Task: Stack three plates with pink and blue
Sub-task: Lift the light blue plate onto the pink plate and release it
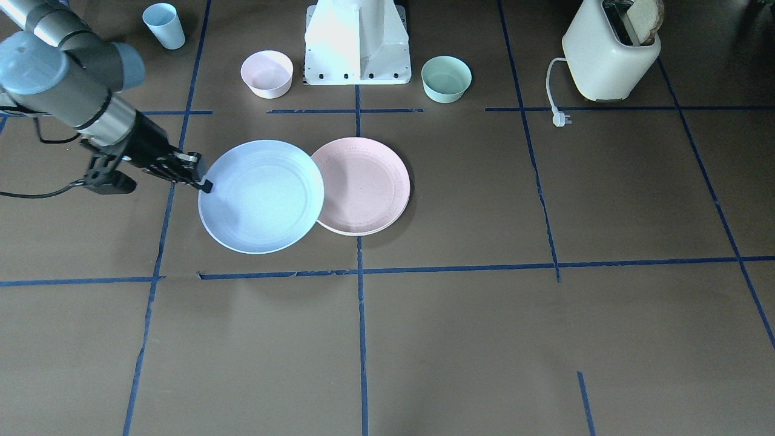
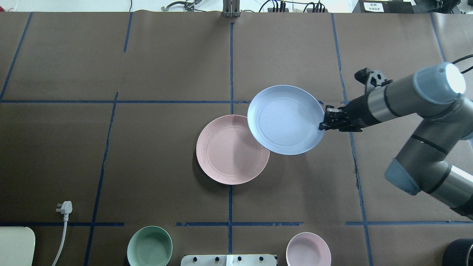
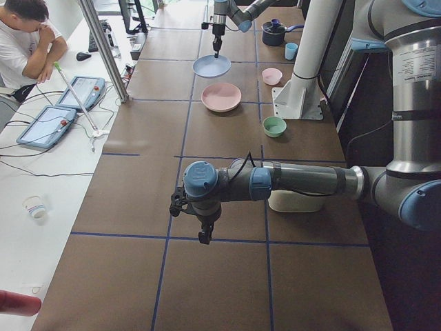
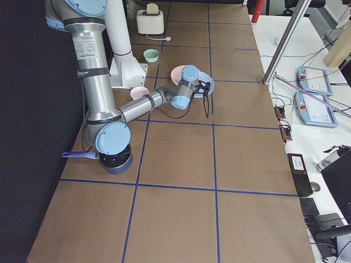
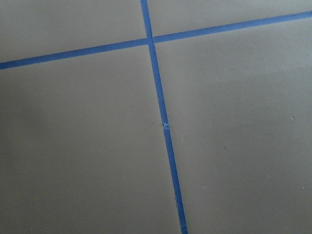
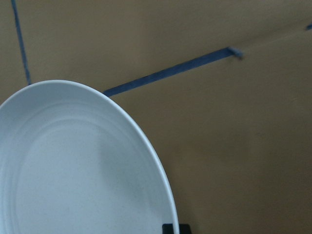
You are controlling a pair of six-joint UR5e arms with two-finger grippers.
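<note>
The right gripper [image 2: 322, 123] is holding the blue plate [image 2: 284, 119] off the table [image 2: 147, 147], partly over the pink plate [image 2: 229, 151].
The left gripper [image 3: 204, 236] is hanging above bare table, well apart from both plates; I cannot tell how its jaws are set. The pink plate is lying flat at mid-table. The blue plate is hovering slightly tilted, overlapping the pink plate's right rim, with the right jaws clenching its outer edge.
</note>
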